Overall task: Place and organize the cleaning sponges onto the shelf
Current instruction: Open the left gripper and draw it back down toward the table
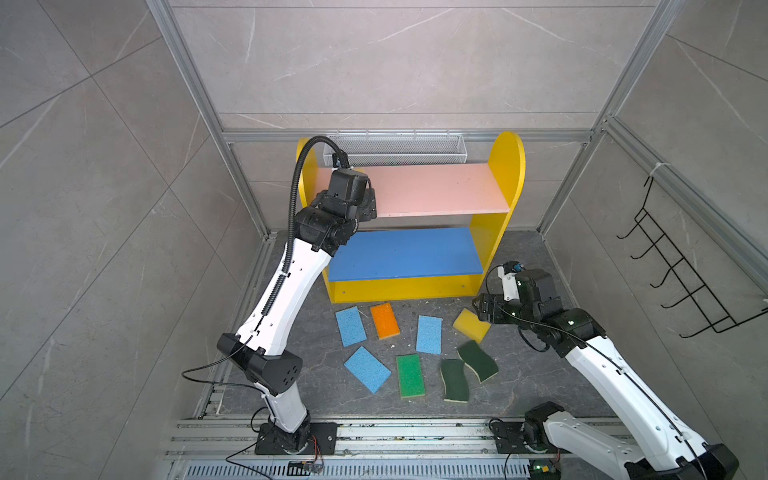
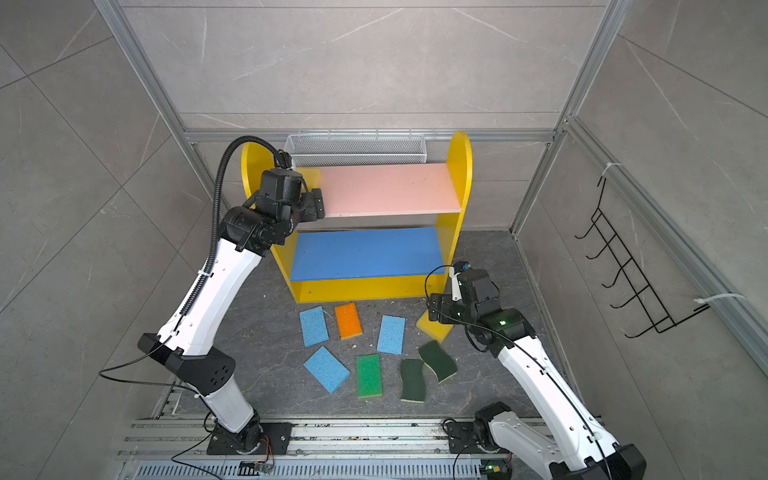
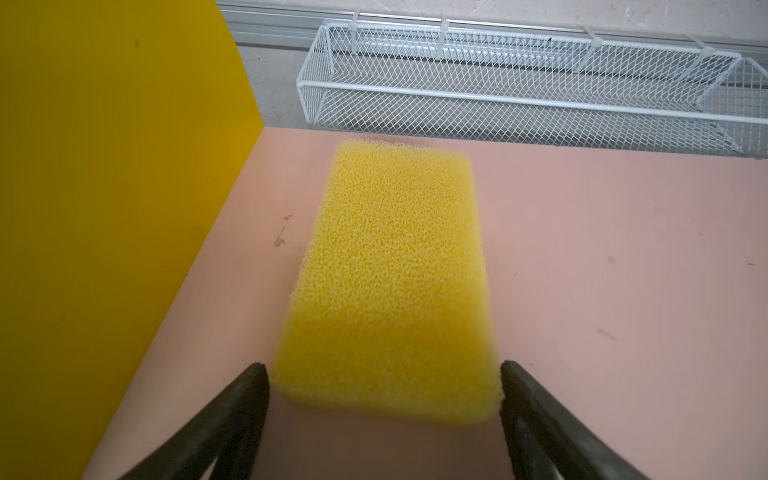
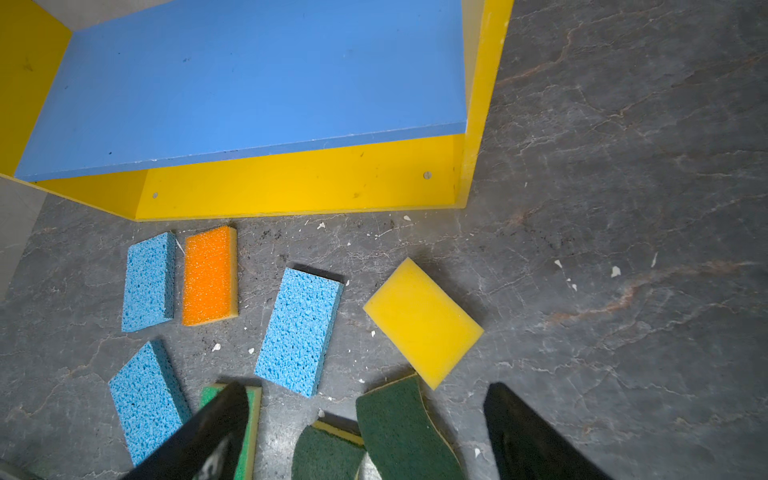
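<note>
Sponge, yellow [image 3: 386, 282]: laid on pink board [image 3: 582, 249] of shelf [image 1: 505, 166], flanked by left hand [image 3: 382, 366], spread wide. Right hand [image 4: 366, 388]: spread wide, empty, held near second yellow sponge [image 4: 424, 320].

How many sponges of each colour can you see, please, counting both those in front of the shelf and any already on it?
Light blue sponges: 3
Yellow sponges: 2, one of them on the pink board
Dark green scourers: 2
Orange sponge: 1
Bright green sponge: 1
Total: 9
</note>
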`<state>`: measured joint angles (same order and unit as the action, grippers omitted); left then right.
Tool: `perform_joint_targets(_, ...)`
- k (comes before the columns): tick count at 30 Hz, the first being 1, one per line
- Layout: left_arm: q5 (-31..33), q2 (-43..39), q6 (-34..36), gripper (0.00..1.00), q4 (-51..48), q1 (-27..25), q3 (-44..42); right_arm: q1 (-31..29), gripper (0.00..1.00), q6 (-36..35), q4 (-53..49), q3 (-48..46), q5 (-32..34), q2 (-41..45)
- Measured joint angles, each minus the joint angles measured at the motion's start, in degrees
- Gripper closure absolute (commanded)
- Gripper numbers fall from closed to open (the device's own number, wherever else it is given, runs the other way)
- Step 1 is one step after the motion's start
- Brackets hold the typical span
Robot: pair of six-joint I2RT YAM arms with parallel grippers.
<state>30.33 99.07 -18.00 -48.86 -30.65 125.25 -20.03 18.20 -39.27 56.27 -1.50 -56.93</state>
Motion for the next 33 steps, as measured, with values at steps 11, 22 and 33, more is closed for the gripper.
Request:
perform_joint_targets(11, -0.6, -5.9, 0.1, 0.13, -1.7, -2.5, -5.5, 0.0, 0.09, 0.0, -1.3, 0.0, 0.4, 1.8)
perform_joint_targets(22, -5.0, -17.9, -2.4, 0.14, -7.6, -6.3, -23.2, 0.0, 0.01, 1.9, -2.6, -0.7, 0.9, 4.6)
perform_joint_targets(33, -4.9, -34.0, -7.6, 0.14, -10.4, -6.3, -40.9, 0.0, 0.01, 6.8, -2.8, -3.1, 6.4, 8.2)
